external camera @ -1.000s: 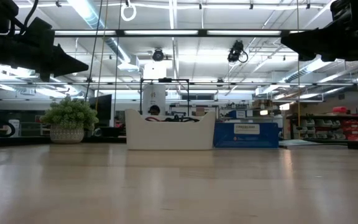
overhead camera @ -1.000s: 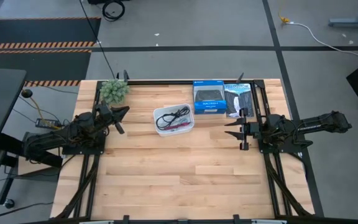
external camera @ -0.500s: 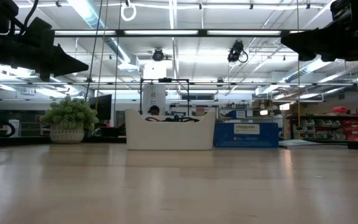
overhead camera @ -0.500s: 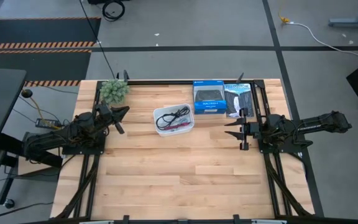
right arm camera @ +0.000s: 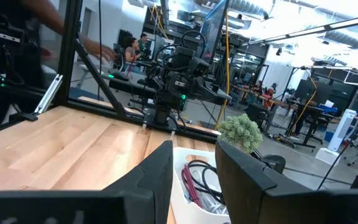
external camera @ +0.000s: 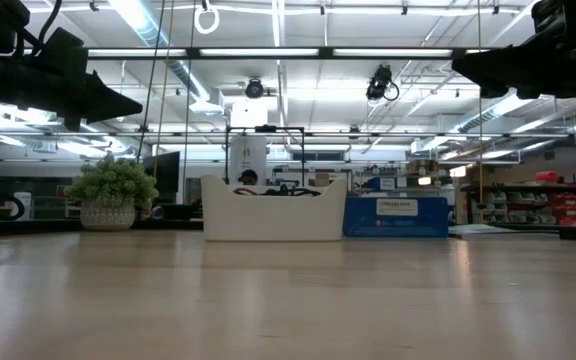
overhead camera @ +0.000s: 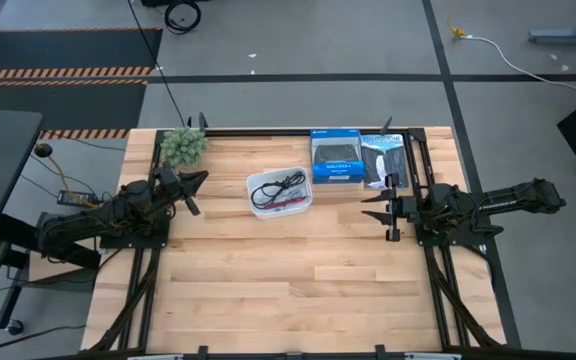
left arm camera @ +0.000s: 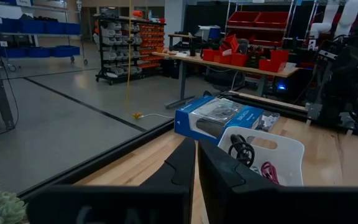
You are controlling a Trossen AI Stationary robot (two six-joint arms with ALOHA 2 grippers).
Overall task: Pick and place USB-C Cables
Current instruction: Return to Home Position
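Observation:
A white bin (overhead camera: 279,191) stands on the wooden table, far of centre, and holds the USB-C cables. A black cable (overhead camera: 286,183) and a dark red cable (overhead camera: 288,203) show in it; the black cable (left arm camera: 242,149) and the red cable (left arm camera: 269,172) also show in the left wrist view. The white and blue-grey cables I cannot make out. My left gripper (overhead camera: 196,190) hovers left of the bin, shut and empty (left arm camera: 196,163). My right gripper (overhead camera: 376,212) hovers right of the bin, open and empty (right arm camera: 194,163).
A blue retail box (overhead camera: 336,158) and a flat printed packet lie at the far edge, right of the bin. A small potted plant (overhead camera: 184,145) stands at the far left corner. Bare wood (overhead camera: 288,280) spreads across the table's near half.

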